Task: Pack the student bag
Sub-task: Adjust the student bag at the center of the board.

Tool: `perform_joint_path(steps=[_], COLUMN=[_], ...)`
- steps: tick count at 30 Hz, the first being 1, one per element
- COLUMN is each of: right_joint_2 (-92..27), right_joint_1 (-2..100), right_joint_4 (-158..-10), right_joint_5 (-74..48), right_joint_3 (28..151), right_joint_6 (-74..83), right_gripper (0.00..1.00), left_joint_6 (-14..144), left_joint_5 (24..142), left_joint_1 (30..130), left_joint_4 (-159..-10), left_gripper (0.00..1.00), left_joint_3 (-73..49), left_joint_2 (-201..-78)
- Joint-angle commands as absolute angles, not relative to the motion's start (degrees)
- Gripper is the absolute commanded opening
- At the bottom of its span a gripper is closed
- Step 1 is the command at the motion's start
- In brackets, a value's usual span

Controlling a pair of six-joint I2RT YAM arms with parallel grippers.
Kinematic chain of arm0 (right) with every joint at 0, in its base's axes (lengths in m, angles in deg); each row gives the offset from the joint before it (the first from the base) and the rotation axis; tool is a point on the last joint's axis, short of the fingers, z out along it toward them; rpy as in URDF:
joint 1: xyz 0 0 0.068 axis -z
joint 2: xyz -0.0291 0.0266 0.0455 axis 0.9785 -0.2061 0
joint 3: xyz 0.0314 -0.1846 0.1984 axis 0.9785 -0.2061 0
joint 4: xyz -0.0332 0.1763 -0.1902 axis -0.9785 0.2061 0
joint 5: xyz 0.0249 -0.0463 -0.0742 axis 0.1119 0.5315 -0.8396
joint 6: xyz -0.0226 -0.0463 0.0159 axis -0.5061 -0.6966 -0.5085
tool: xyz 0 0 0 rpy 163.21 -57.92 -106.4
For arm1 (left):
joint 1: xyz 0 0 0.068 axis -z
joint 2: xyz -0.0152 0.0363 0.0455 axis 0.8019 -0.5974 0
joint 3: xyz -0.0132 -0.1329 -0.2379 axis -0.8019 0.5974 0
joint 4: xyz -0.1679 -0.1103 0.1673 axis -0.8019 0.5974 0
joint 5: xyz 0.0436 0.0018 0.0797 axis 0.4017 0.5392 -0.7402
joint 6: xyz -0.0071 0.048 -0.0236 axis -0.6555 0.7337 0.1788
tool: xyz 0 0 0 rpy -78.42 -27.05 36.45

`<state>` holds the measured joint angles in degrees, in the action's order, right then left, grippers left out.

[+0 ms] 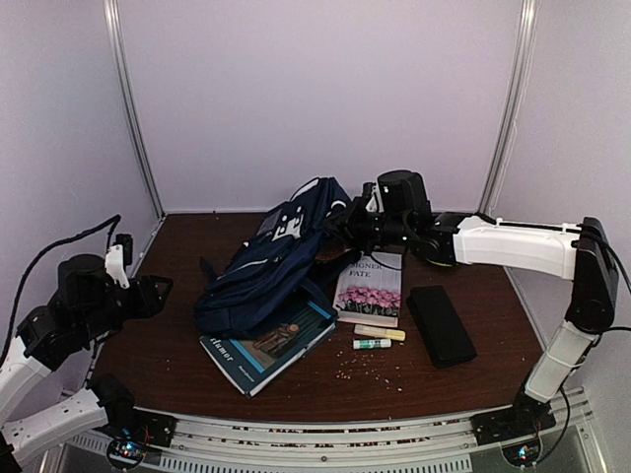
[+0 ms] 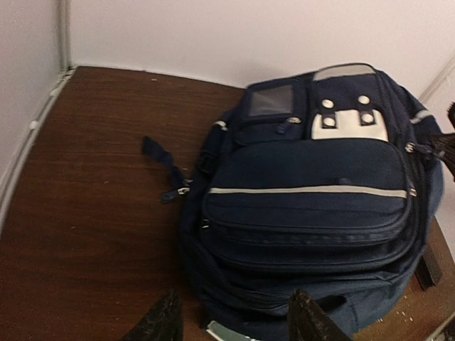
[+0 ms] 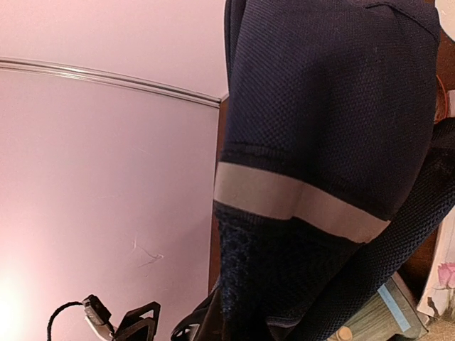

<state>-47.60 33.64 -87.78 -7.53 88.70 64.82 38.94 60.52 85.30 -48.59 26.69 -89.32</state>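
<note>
Student bag (image 1: 266, 281): navy, lies slumped near the middle of the brown table (image 1: 177, 246), front panel up, grey stripe across the pocket. Its top end is raised toward the back wall.

Left gripper (image 1: 163, 289): well to the left of the bag, not touching it. Left wrist view: both fingers (image 2: 165, 323) spread wide at the bottom of the frame with nothing between them. The bag (image 2: 306, 213) sits beyond the tips, its base nearest them. A loose strap trails off the bag's left side.

Right gripper (image 1: 340, 229): right up against the bag's upper right edge, arm reaching in from the right. Jaws pressed together. The tips are lost against the dark fabric, so I cannot tell whether cloth is pinched between them. Right wrist view: bag fabric (image 3: 320, 142) with its grey band fills much of the centre and right of the frame, very close to the camera; no fingers show.

Around the bag:
- Teal book (image 1: 281, 347): tucked partly under the near edge.
- Flower-cover book (image 1: 370, 291): just right of the bag.
- Yellow marker (image 1: 380, 333) and glue stick (image 1: 372, 343): right of the bag, on the near side of that book.
- Black case (image 1: 441, 325): further right, flat, clear of the bag.
</note>
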Motion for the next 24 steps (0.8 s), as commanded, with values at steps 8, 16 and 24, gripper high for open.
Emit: perform_joint_path(steps=[8,16,24], right_joint_2=[-44.9,-44.6,-43.8], right_joint_1=[36.0,36.1,37.2], right_joint_4=[-85.5,-83.6,-80.0], right_joint_5=[-3.5,-0.6,-1.2], right_joint_3=[91.1,94.4,94.2], right_joint_6=[61.1,62.4,58.6], right_gripper=[0.00,0.00,0.00], left_joint_6=[66.4,82.3,82.9], left_joint_5=[69.5,60.0,59.4], left_joint_1=[98.6,105.7,105.7], left_joint_4=[-56.7,-57.3,-55.0], left_gripper=[0.94,0.94,0.90], left_joint_3=[14.3,9.6,6.0], left_joint_2=[-102.3,-114.4,-124.8])
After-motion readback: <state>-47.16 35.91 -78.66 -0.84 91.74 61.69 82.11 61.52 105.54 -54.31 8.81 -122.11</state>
